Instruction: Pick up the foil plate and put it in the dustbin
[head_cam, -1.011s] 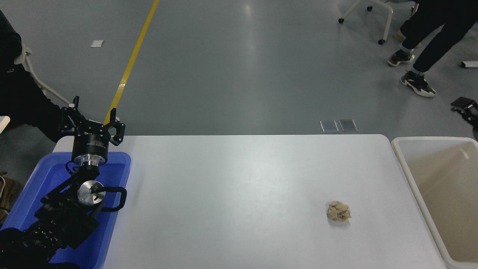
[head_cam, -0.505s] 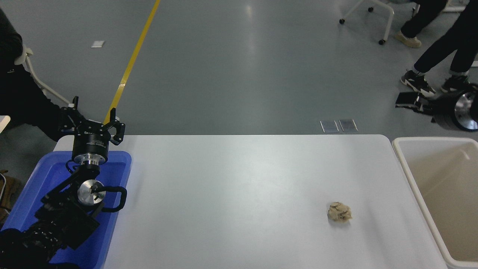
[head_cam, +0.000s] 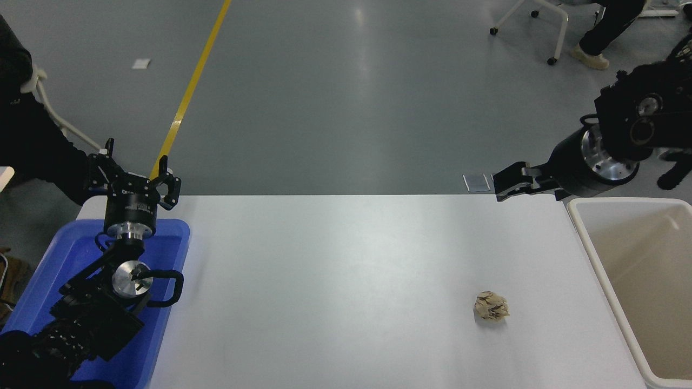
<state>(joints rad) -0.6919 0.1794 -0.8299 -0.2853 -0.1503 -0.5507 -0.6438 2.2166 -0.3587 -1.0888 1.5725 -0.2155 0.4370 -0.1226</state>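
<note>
Above the table's [head_cam: 346, 259] far right corner, the right gripper [head_cam: 500, 189] hangs, its opening indiscernible; left gripper [head_cam: 132, 170] spread over the blue tray [head_cam: 173, 237]; dustbin [head_cam: 586, 232] at right; no legible writing.

Desk [head_cam: 346, 281]: smooth white top, matt with a faint sheen. Dustbin [head_cam: 586, 243] at its right edge: cream plastic, smooth, thick white rounded rim. Blue tray [head_cam: 173, 254] at the left edge: glossy plastic. Paper ball [head_cam: 491, 306] toward the near right corner: crumpled tan paper, rough, dull. Left gripper [head_cam: 135, 175] and right gripper [head_cam: 511, 186]: matt black housings, each with a bright machined metal ring at the wrist. Floor [head_cam: 335, 97] past the far edge: grey, smooth, semi-gloss with light streaks; yellow tape line [head_cam: 189, 97] glossy.
</note>
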